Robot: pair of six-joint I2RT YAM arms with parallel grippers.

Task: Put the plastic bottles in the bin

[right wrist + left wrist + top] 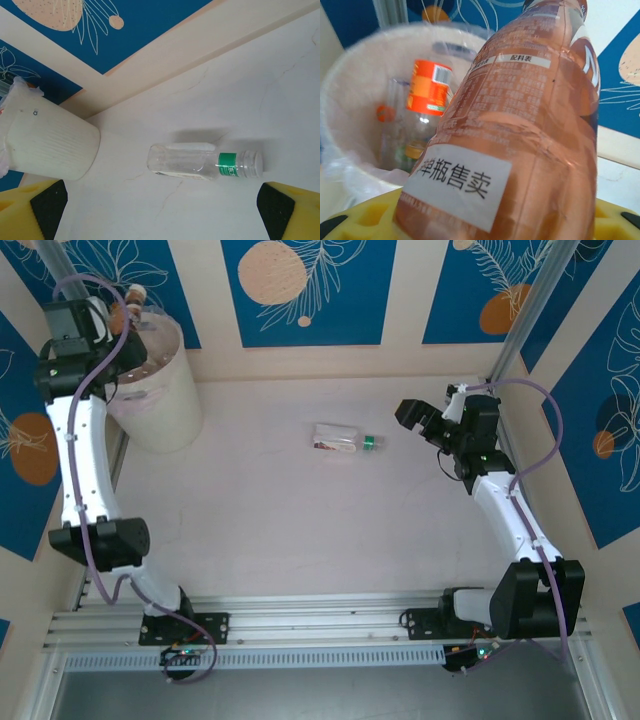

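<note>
One brown-labelled bottle [520,125] over bin [350,100], one green-banded bottle [345,441] sideways on table [300,530].

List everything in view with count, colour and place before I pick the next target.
tall round cream-white plastic bin: one, cream-white with translucent liner, table's far left corner.
green-banded clear plastic bottle: one, clear, lying on its side mid-table, apart from both grippers.
orange-labelled clear plastic bottle: one, inside the bin; other clear bottles beside it, count unclear.
brown-labelled plastic bottle: one, brown, held over the bin's mouth.
pale table: one, pinkish white.
left gripper: shut on the brown-labelled plastic bottle.
right gripper: open, right of the lying bottle.
</note>
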